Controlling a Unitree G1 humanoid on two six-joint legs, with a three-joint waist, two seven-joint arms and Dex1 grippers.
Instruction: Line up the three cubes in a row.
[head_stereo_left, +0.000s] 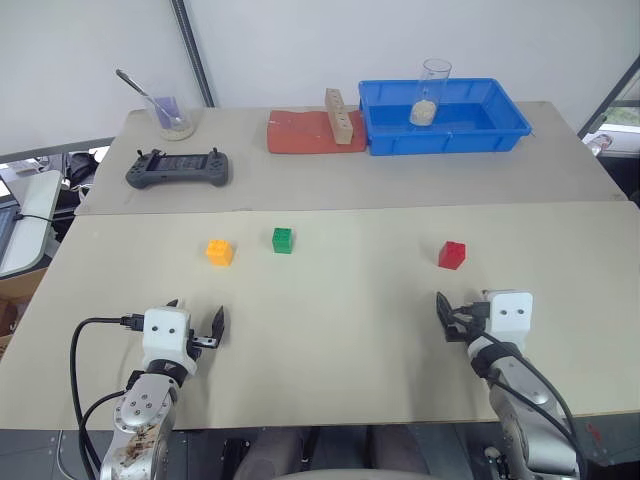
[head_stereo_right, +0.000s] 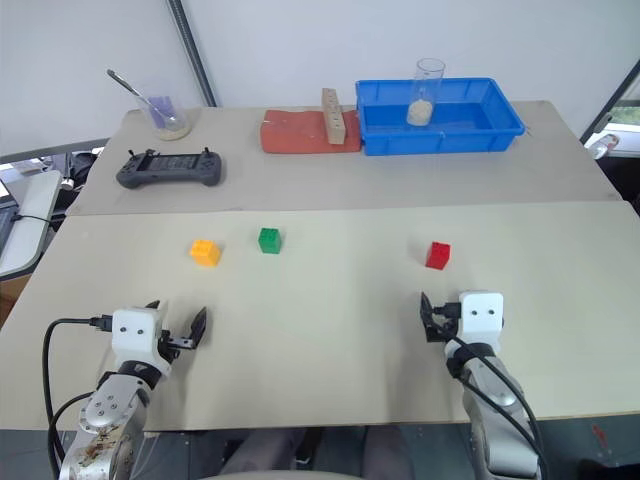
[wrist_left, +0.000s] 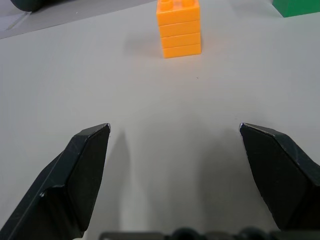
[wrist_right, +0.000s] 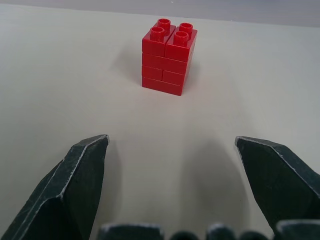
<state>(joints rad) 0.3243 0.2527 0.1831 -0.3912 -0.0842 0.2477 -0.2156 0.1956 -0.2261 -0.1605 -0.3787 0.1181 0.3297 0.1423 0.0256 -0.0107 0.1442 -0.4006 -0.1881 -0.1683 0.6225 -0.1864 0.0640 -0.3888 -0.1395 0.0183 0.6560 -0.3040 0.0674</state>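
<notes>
While both arms rest low over the near edge of the worktop (head_stereo_left: 330, 370), each claw stands spread wide and pinches nothing. Left claw (head_stereo_left: 196, 322) sits near the front left corner, with the orange-yellow cube (head_stereo_left: 220, 252) straight ahead of it across a stretch of bare surface; in the left wrist view that cube (wrist_left: 179, 27) stands upright between the lines of the two fingers (wrist_left: 75, 175), well clear of their tips. Just beside it, toward the middle, is the green cube (head_stereo_left: 283, 240), apart from the orange-yellow one by a small gap. Right claw (head_stereo_left: 455, 315) faces the red cube (head_stereo_left: 452, 254), which stands alone, well apart from the other two, with a wide open stretch of worktop between it and the green one. All three cubes lie roughly across the middle of the front board, away from its edges. Beyond the seam, on the far board, lie a black controller (head_stereo_left: 178, 168), a glass with a spoon (head_stereo_left: 172, 112), a red mat (head_stereo_left: 303, 132), a wooden block (head_stereo_left: 339, 115) and a blue bin (head_stereo_left: 445, 135) holding a beaker (head_stereo_left: 430, 95).
</notes>
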